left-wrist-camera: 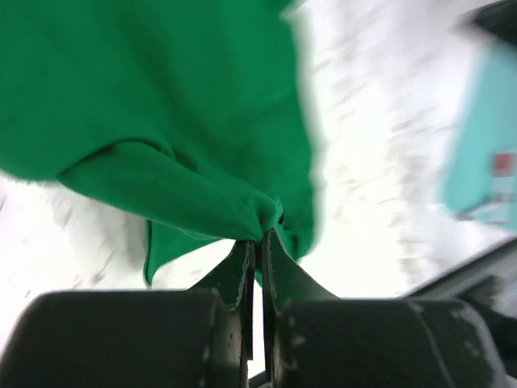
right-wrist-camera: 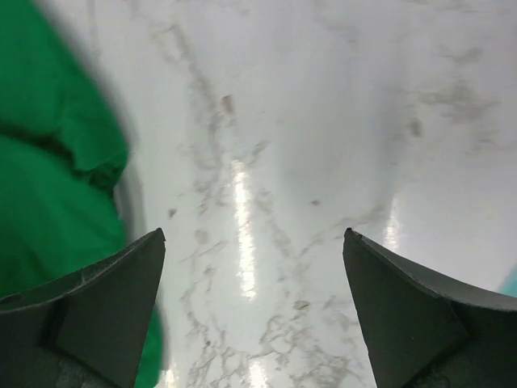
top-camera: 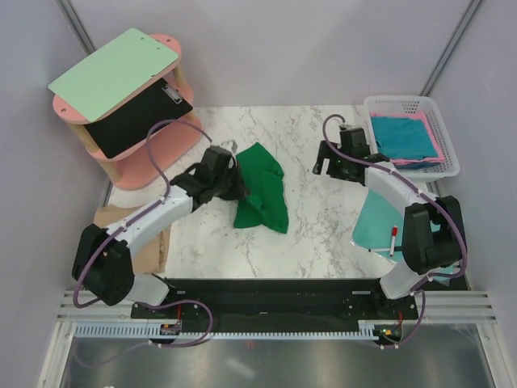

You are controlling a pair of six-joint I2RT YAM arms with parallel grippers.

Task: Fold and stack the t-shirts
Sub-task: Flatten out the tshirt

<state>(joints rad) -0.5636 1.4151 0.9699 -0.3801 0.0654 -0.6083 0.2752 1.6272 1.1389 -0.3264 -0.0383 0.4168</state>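
Top camera's high at the near side, looking down over the whole white marble-patterned bench (top-camera: pixel 323 234). Left wrist view is jammed right against the crumpled dark green cloth t-shirt (left-wrist-camera: pixel 161 105); right wrist view faces bare marble close-up, same shirt at its left edge.

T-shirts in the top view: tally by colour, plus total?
green t-shirt: 1
teal-blue t-shirt: 1
pink t-shirt: 1
tan t-shirt: 1
Total: 4

Pink shelf (top-camera: pixel 174 141), white basket (top-camera: pixel 447 137), marble table (top-camera: pixel 323 218)
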